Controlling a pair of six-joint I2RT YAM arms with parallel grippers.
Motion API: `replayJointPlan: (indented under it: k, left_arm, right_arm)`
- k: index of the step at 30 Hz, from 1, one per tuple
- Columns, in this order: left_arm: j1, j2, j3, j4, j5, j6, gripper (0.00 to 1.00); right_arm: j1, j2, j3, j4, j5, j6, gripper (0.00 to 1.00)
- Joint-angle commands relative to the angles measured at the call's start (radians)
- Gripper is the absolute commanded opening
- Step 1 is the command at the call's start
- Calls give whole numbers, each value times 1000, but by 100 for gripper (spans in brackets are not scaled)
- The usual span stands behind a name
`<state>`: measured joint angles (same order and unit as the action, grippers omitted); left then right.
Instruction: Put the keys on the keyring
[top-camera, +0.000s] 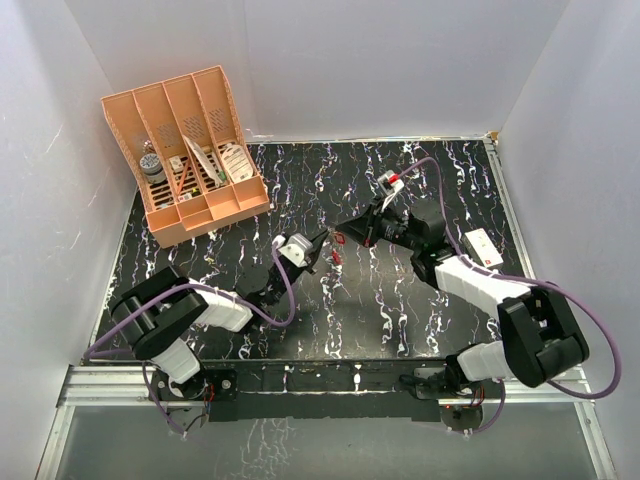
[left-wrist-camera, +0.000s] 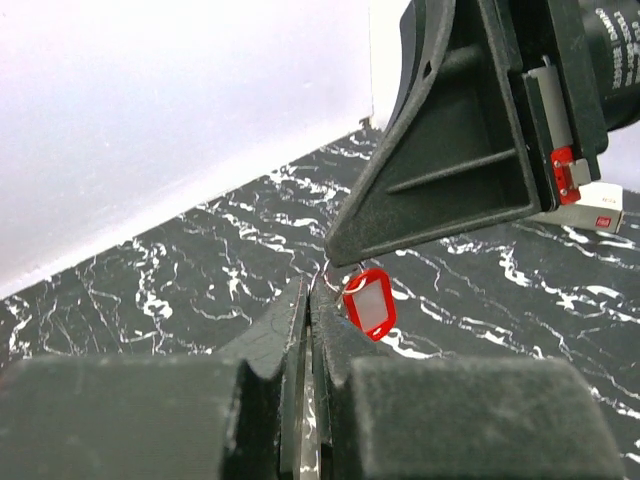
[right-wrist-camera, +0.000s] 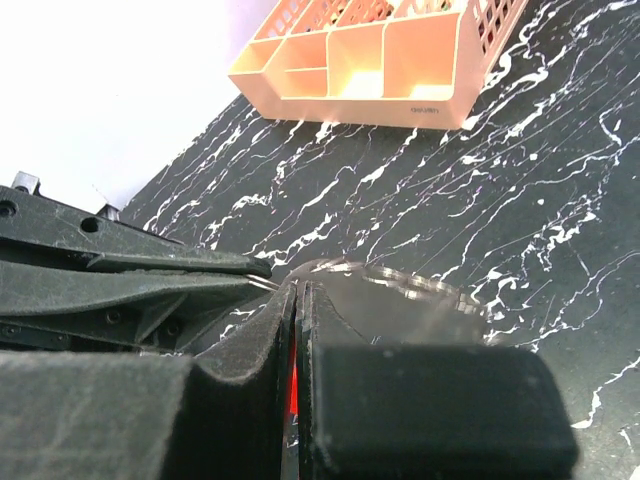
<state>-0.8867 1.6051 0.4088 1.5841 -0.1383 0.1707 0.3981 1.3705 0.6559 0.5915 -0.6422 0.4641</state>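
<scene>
The keyring (left-wrist-camera: 370, 303) is a red oval tag with a white middle on a thin metal ring; it hangs between the two grippers well above the table, and also shows in the top view (top-camera: 335, 258). My left gripper (left-wrist-camera: 310, 290) is shut on the thin wire of the ring at its tips (top-camera: 321, 249). My right gripper (right-wrist-camera: 298, 290) is shut, and a small red piece, the tag (right-wrist-camera: 294, 385), shows in the slit between its fingers. Its tips (top-camera: 344, 237) meet the left gripper's. A blurred metal ring (right-wrist-camera: 420, 285) lies just past the right fingertips.
An orange divided organiser (top-camera: 185, 150) stands at the back left and also shows in the right wrist view (right-wrist-camera: 370, 60). A small white box (top-camera: 483, 247) lies beside the right arm. White walls enclose the black marbled table (top-camera: 400, 320).
</scene>
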Motion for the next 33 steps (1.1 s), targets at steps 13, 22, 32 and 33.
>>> replayJointPlan:
  k: [13, 22, 32, 33]
  left_arm:
    - [2, -66, 137, 58, 54, -30, 0]
    - [5, -56, 127, 116, 31, -54, 0]
    - [59, -98, 76, 154, 64, -178, 0]
    - [69, -100, 67, 163, 75, -197, 0]
  right_arm:
    - [18, -127, 47, -106, 13, -61, 0]
    - [21, -139, 60, -118, 44, -49, 15]
    - [21, -181, 66, -89, 49, -128, 22]
    - [21, -183, 65, -86, 54, -136, 25]
